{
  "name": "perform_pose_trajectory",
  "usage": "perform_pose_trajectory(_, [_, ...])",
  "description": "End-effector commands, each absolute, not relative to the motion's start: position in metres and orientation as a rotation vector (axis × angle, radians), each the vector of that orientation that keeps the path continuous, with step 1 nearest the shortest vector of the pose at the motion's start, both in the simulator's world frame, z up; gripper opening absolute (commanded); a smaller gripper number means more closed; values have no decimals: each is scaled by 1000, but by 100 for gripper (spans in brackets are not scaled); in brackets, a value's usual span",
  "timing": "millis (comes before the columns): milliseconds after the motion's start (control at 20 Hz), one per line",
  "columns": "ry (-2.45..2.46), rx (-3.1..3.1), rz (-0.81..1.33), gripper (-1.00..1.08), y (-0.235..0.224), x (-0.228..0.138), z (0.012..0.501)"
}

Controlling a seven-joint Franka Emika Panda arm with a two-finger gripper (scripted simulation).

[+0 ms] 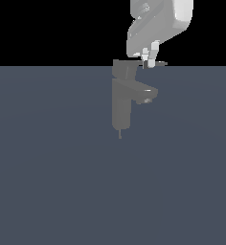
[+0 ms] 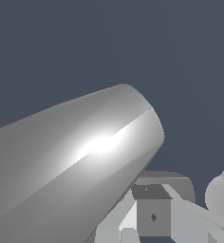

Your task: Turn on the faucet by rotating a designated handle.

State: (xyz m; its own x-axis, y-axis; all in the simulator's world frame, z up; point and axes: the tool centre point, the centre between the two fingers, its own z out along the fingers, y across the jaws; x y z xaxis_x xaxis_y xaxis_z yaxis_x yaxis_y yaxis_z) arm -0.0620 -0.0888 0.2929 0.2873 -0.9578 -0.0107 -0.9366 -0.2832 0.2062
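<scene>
The gripper (image 1: pixel 150 61) straddles the thin handle (image 1: pixel 159 63), fingers slightly spread, not pinching. Pushing this near the tip, they may slip off before the faucet (image 1: pixel 123 98) turns.

Faucet (image 1: pixel 122 100) dull grey metal; pincer (image 1: pixel 149 61) glossy white.

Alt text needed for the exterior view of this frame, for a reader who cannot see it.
A white robot arm's end effector reaches down onto the long, thin, flat grey lever handle capping a grey metallic blocky faucet. The faucet's short stubby spout points toward the exterior view's right, above a plain blue-grey floor.
</scene>
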Motion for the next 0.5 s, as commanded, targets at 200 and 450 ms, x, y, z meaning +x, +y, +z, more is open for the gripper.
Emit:
perform_pose_trajectory(200, [-1782,2383,-195,-100,-102,-47,291])
perform_pose_trajectory(450, [-1787,2380,-193,-100,-111,-36,290])
